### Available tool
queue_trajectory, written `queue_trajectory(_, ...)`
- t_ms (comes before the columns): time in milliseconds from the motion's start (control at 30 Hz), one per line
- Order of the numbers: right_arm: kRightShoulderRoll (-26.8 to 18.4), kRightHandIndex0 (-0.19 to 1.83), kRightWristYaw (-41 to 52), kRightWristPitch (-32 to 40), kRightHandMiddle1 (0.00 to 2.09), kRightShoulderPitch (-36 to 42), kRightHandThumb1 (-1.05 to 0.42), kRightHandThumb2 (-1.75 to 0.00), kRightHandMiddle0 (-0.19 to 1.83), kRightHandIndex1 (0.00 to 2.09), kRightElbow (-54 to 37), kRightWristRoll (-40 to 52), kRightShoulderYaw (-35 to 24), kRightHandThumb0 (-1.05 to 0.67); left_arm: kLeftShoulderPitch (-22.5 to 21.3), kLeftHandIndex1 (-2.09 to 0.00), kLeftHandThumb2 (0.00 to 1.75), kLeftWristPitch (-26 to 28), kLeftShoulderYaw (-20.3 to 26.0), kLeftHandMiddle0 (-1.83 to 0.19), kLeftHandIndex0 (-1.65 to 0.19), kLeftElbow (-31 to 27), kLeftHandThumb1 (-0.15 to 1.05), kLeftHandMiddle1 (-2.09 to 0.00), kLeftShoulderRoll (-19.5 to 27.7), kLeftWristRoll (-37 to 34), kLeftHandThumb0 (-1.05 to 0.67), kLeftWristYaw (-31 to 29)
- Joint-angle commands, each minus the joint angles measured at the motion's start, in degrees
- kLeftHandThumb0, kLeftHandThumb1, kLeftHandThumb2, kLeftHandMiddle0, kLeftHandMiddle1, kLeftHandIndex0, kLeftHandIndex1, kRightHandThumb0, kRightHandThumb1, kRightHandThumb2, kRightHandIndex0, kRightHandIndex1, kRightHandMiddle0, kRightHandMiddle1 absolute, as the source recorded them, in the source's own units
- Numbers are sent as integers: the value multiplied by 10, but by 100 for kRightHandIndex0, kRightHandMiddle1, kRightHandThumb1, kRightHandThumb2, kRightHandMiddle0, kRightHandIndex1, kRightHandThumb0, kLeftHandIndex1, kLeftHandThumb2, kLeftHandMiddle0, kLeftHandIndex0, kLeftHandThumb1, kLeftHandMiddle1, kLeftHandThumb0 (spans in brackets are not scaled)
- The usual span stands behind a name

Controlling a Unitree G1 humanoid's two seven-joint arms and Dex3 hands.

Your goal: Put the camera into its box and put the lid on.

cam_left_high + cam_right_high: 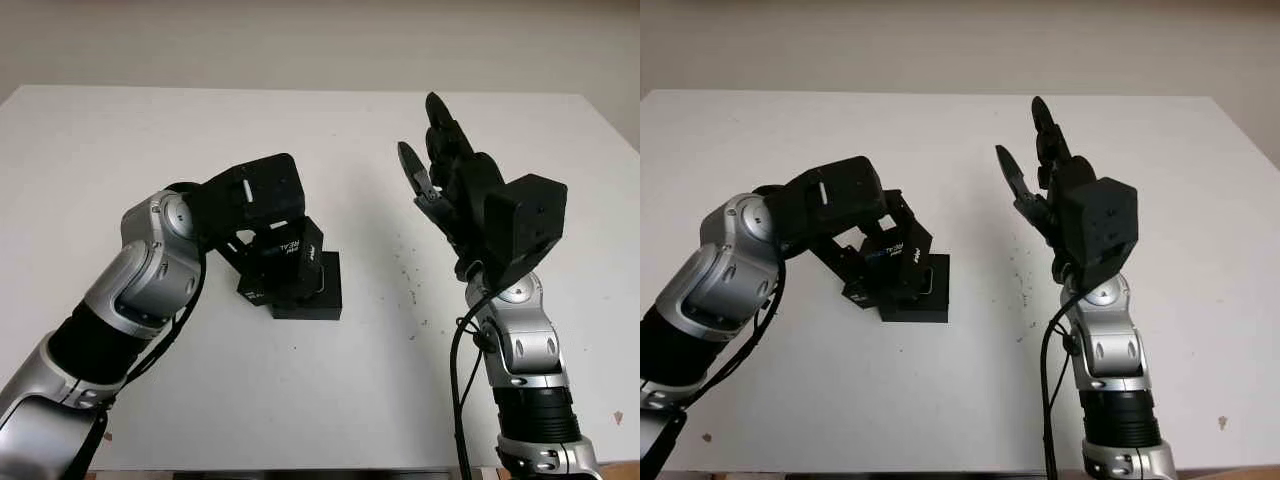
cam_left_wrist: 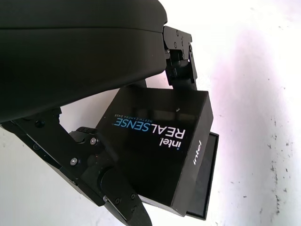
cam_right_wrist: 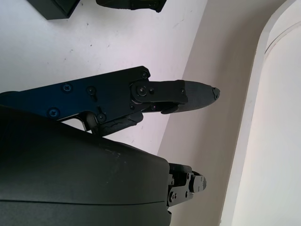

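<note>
Your left hand (image 2: 117,188) was clamped on the lid (image 2: 160,150), tilted over the box (image 1: 318,290). Next, you needed to square it and press down. Your right hand (image 1: 450,180) was open, well apart from the box.

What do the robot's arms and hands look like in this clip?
Both arms have silver metal joint housings and black segments. The left hand and right hand are black, three-fingered, with visible screws, each carrying a boxy black wrist module. A black cable runs along the right forearm.

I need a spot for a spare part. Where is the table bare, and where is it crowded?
Bare: the white table between the box base and the open right hand, and its far edge. Crowded: centre-left, where the left hand holds the lid over the base.
</note>
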Motion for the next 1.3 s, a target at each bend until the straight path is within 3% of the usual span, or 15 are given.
queue_trajectory(0,4,-7,-1,-7,5,2,-105,-32,1,5,-12,1,-1,-62,-17,-161,5,6,-15,-52,-31,2,99,-168,-8,-4,-22,-2)
queue_trajectory(233,6,-8,-1,-2,5,3,-105,-31,1,5,-14,5,-3,-63,-36,-159,5,27,-32,-44,-31,6,99,-162,-18,-16,-21,-1)
queue_trajectory(467,3,-7,-2,-9,6,6,-105,-32,2,5,-11,-1,0,-63,-50,-161,5,35,-60,-38,-30,1,99,-171,-24,-12,-20,9)
queue_trajectory(833,3,-6,1,-19,6,8,-105,-31,4,6,-4,-2,0,-64,-42,-162,5,-16,-68,-31,-21,0,99,-168,-40,-19,-22,33)
queue_trajectory(1033,5,-6,2,-25,6,8,-105,-31,3,5,0,-2,0,-64,-52,-155,5,18,-95,-19,-13,0,100,-164,-57,0,-25,41)
queue_trajectory(1267,5,-5,0,-21,6,9,-105,-31,5,6,-4,-7,1,-63,-51,-166,5,44,-100,-29,-16,-4,100,-174,-59,1,-24,41)
